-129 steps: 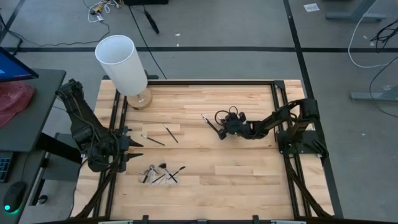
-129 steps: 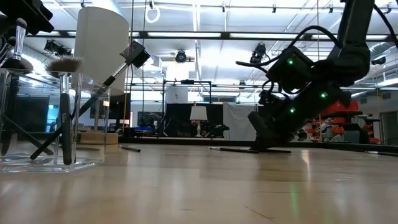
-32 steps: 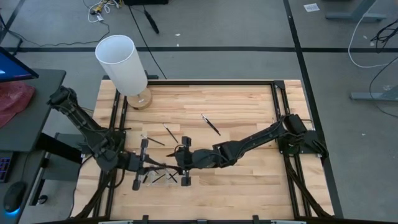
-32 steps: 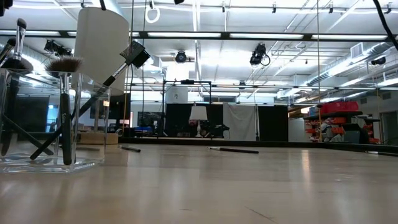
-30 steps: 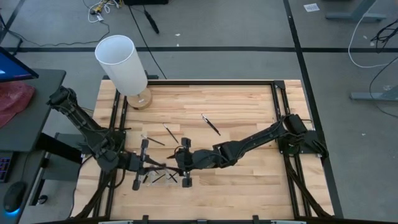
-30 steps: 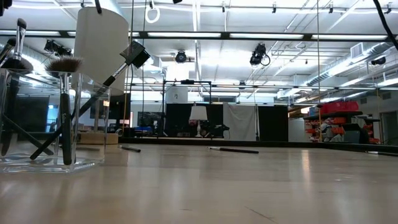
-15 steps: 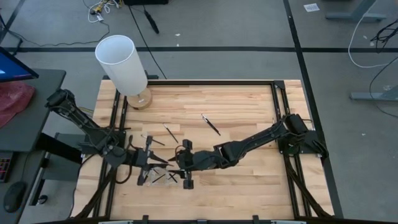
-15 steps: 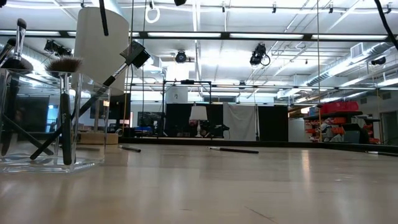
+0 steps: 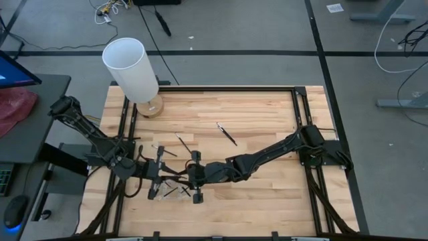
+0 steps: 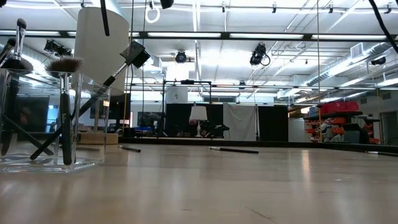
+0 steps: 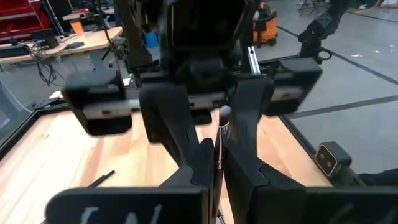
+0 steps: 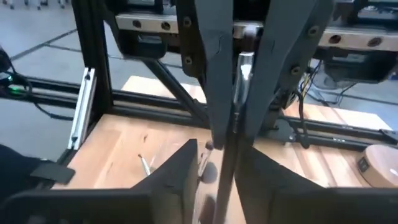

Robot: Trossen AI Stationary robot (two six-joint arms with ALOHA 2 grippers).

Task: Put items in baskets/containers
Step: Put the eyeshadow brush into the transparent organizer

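Left gripper (image 9: 159,173) sits at about seven o'clock on the table (image 9: 267,194), its fingers (image 11: 186,134) pinched on a thin brush (image 11: 219,140). Just right of it, the right gripper (image 9: 192,175) meets it head-on, fingers (image 12: 208,68) closing on the same brush over the clear tray (image 10: 37,118). More brushes (image 9: 177,189) sit in that tray; two loose brushes (image 9: 226,133) lie nearer the centre.
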